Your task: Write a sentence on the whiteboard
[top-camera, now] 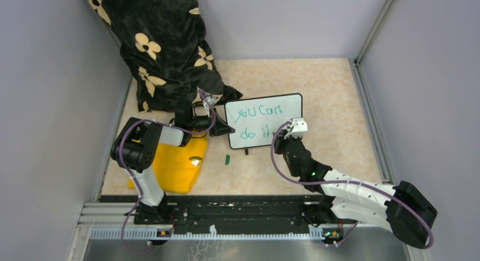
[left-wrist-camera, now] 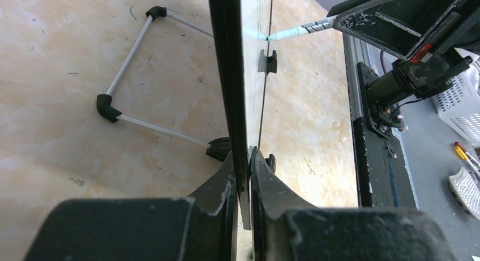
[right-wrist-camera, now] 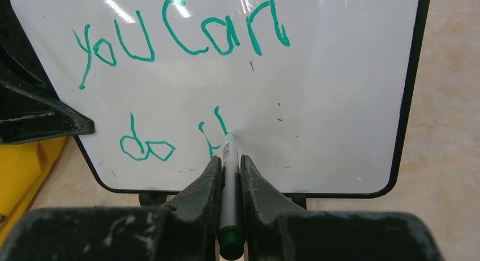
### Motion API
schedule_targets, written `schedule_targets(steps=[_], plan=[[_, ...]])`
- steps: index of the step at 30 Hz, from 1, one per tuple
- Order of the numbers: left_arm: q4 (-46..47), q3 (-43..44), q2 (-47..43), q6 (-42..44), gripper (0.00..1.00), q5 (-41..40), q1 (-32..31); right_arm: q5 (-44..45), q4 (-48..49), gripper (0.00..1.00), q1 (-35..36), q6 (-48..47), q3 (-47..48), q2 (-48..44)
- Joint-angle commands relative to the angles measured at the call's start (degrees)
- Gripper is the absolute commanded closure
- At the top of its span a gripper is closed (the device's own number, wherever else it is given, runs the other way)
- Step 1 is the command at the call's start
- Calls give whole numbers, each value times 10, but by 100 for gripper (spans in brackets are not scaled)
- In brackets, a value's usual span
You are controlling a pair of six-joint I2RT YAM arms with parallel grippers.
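The whiteboard (top-camera: 286,105) stands upright in the middle of the table, black-framed, on little black feet. The sentence (top-camera: 257,118) is in green: "you can" on the top line, "do" and a part-formed letter below. My left gripper (top-camera: 222,129) is shut on the board's left edge (left-wrist-camera: 226,74), with the frame pinched between its fingers (left-wrist-camera: 249,159). My right gripper (right-wrist-camera: 229,159) is shut on a white marker (right-wrist-camera: 229,184) with a green end. The marker's tip touches the whiteboard (right-wrist-camera: 339,74) at the last stroke of the sentence (right-wrist-camera: 181,37).
A small green cap (top-camera: 227,159) lies on the table in front of the board. A yellow cloth (top-camera: 172,165) lies under the left arm. A black flowered cloth (top-camera: 161,40) is heaped at the back left. A white-rod stand (left-wrist-camera: 130,57) props the board from behind.
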Motion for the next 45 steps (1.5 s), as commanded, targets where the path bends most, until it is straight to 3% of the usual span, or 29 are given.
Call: schedule_targets(steps=[1,24,45], plan=[[-49,-4,14,50,100,-44,-10,32,10,100,-18,-9,18,-13],[-50,-4,16,51,100,-43,-11,-12,-29,100,-18,16,-23,-36],[-53,-3,16,53,100,-44,-11,1,-75,100,-18,33,-39,-72]])
